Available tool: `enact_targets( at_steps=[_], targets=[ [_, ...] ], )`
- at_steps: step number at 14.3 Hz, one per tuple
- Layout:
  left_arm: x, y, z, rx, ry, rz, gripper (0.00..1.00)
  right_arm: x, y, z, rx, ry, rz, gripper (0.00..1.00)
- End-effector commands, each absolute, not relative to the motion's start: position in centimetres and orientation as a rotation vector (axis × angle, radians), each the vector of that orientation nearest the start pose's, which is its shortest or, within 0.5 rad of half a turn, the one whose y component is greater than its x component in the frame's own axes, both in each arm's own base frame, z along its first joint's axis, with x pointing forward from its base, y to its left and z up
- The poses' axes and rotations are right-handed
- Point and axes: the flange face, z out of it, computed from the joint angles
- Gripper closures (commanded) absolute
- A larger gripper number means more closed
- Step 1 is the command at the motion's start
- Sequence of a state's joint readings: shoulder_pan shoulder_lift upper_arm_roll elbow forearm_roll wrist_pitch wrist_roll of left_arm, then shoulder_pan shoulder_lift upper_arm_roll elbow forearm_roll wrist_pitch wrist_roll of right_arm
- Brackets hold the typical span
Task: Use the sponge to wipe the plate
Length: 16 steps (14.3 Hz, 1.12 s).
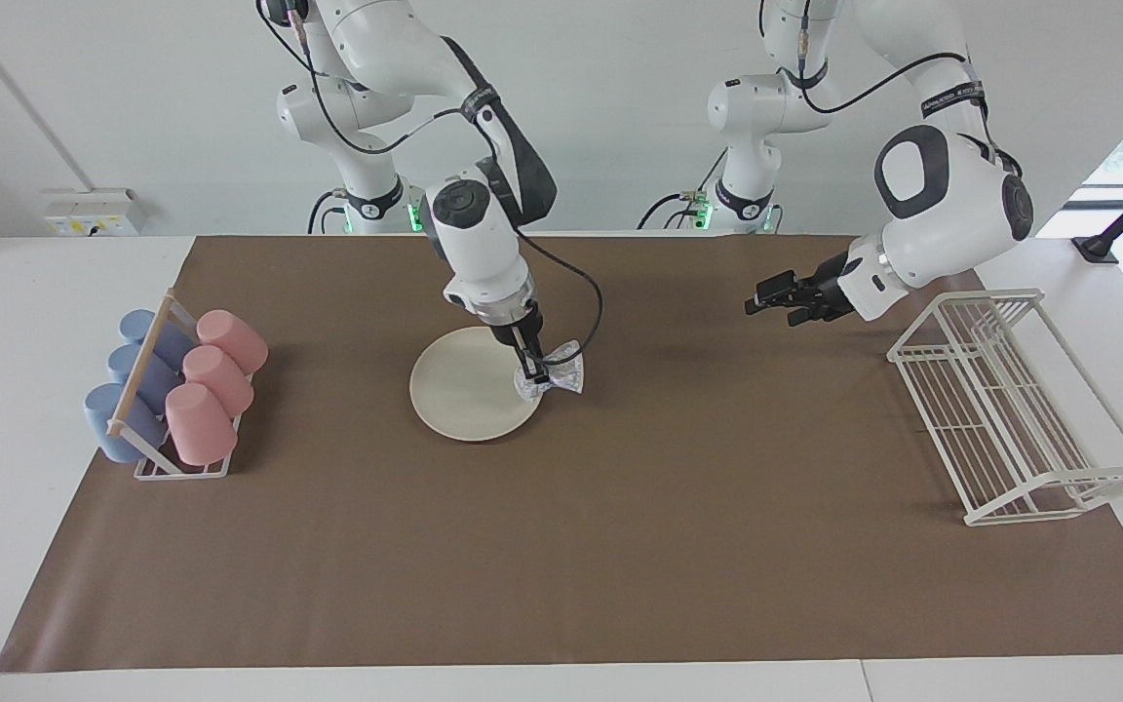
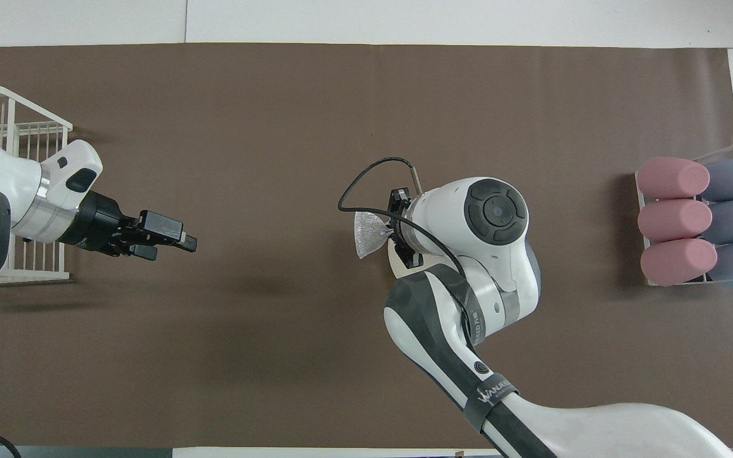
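A: Plate first: how much of it shows?
B: In the facing view all of it, one round, cream, shallow dish with a plain rim, lying flat on the brown mat toward the right arm's end of the table. From overhead the right arm's wrist covers nearly all of it; only a sliver of rim peeks out.

A: And the sponge?
B: One sponge, a silvery, wrinkly mesh wad, pinched in the right claw, whose fingertips are closed on it. It is at the plate's edge on the side toward the left arm, hanging partly past the rim. Whether it touches the plate I cannot tell. Overhead, half the wad shows; the rest is under the claw.

A: The other arm?
B: The left claw waits in the air over bare mat near the rack, holding nothing. I cannot tell from the fingers how far apart they stand.

A: What else?
B: One white wire rack at the left arm's end, cut off at the overhead frame's edge. At the right arm's end, a small stand with a wooden bar holds six smooth cups on their sides: three pink, three blue, the blue ones partly hidden.
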State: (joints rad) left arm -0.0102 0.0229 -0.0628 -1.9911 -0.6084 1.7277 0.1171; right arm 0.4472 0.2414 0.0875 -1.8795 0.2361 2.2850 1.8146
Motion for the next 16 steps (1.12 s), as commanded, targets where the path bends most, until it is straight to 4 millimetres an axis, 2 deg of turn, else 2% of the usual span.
enact_targets(
  at_steps=[1,3,5,6,9,11,12,13,16],
  targets=[
    [52.5,-10.3,45.1,2.402,0.012,-0.295,0.0,56.4,34.3,45.1,-2.19,1.962,0.218,1.0],
    [51.9,-11.1,45.1,2.267,0.005,-0.266,0.0,53.9,37.1,47.0,-2.271,1.936,0.137,1.0],
    [51.3,-12.0,44.5,2.135,0.004,-0.242,0.0,50.3,40.9,47.3,-2.34,1.924,0.084,1.0],
    [51.2,-12.4,44.3,2.085,0.016,-0.239,0.0,49.5,41.8,47.3,-2.336,1.931,0.075,1.0],
    [49.9,-14.0,42.7,1.972,-0.04,-0.245,0.0,48.5,43.2,47.9,-2.307,1.943,0.074,1.0],
    [49.2,-14.3,41.1,1.97,-0.086,-0.238,0.0,48.4,43.3,48.1,-2.307,1.945,0.075,1.0],
    [48.9,-15.3,40.6,1.963,-0.102,-0.244,0.0,48.2,43.6,48.4,-2.296,1.948,0.075,1.0],
    [48.8,-16.1,40.4,1.945,-0.095,-0.245,0.0,48.3,44.0,49.6,-2.272,1.942,0.067,1.0],
    [48.5,-18.2,40.0,1.909,-0.064,-0.238,0.0,48.4,44.0,49.8,-2.264,1.942,0.062,1.0]
  ],
)
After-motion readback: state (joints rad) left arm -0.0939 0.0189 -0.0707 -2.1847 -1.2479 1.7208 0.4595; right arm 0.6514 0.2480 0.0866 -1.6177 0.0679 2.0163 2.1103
